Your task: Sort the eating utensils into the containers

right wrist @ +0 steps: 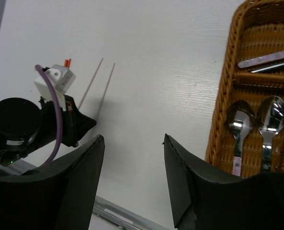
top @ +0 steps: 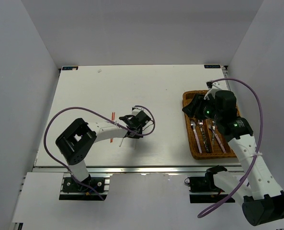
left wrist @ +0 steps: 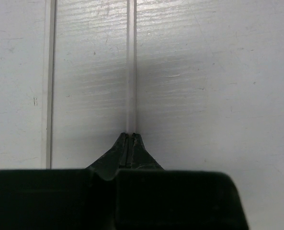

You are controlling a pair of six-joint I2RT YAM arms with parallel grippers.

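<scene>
The left arm rises from its base at 7 o'clock of the table [top: 156, 91]. Its elbow is folded back and its forearm stretches low toward the centre. The right arm reaches from 5 o'clock up over the wicker tray [top: 187, 129] at the table's 3 o'clock, with its wrist bent down.

Small labels [top: 67, 68] sit at the table's far corners, too small to read.

The left gripper [left wrist: 130, 138] is pinched tight around the middle of a white chopstick [left wrist: 130, 67]. That chopstick lies along the table, running toward 12 o'clock in the wrist view. A second white chopstick [left wrist: 48, 81] lies parallel at its 9 o'clock, apart from it. From above, two red-orange chopsticks lie near the gripper's 10 o'clock.

The right gripper [right wrist: 133, 143] stands partway open and holds nothing, with bare table showing between its fingers. At its 3 o'clock, two spoons [right wrist: 240, 125] lie in the tray's lengthwise compartments.
</scene>
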